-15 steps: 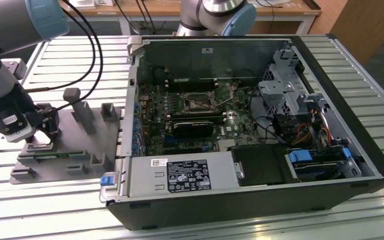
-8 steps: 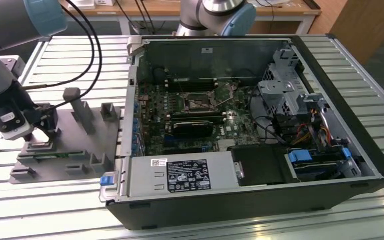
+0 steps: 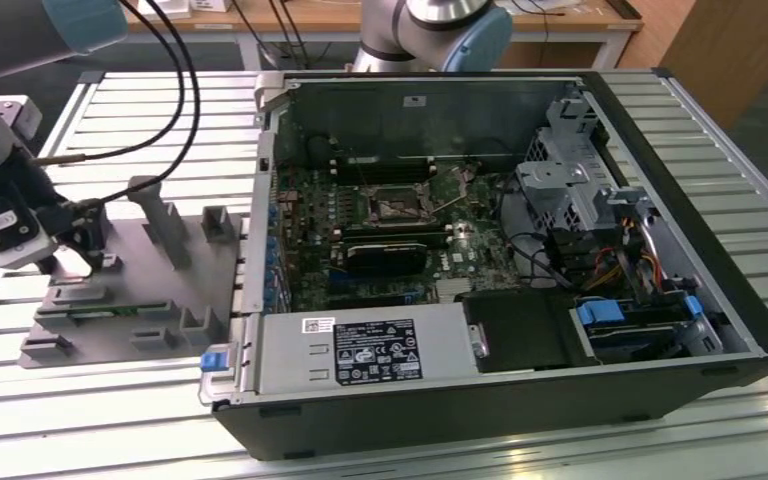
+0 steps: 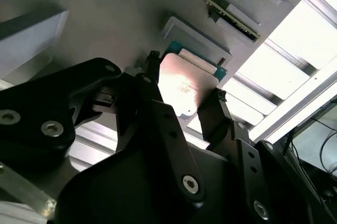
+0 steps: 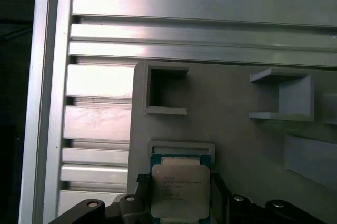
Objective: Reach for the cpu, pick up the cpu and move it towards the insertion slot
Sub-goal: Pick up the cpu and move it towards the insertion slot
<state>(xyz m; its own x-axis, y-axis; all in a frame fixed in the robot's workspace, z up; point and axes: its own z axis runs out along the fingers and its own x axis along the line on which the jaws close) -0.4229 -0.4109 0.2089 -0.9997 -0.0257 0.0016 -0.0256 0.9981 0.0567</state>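
The cpu (image 5: 179, 191) is a silver square chip with a thin green rim, lying at a shallow recess of the grey plastic plate (image 3: 131, 312) on the exterior view's left. My gripper (image 3: 77, 264) stands over that plate. In both wrist views its black fingers (image 4: 152, 68) press against two opposite edges of the cpu (image 4: 181, 88), so the gripper (image 4: 184, 79) is shut on it. Whether the chip has left the recess I cannot tell. The insertion slot (image 3: 395, 205) is a dark square socket in a silver frame on the green motherboard, well to the right of the gripper.
The open computer case (image 3: 491, 250) holds the motherboard, a long black card (image 3: 381, 255), drive cages and cables. Upright grey blocks (image 3: 157, 225) rise from the plate between the gripper and the case wall. Everything rests on a slatted aluminium table (image 5: 184, 23).
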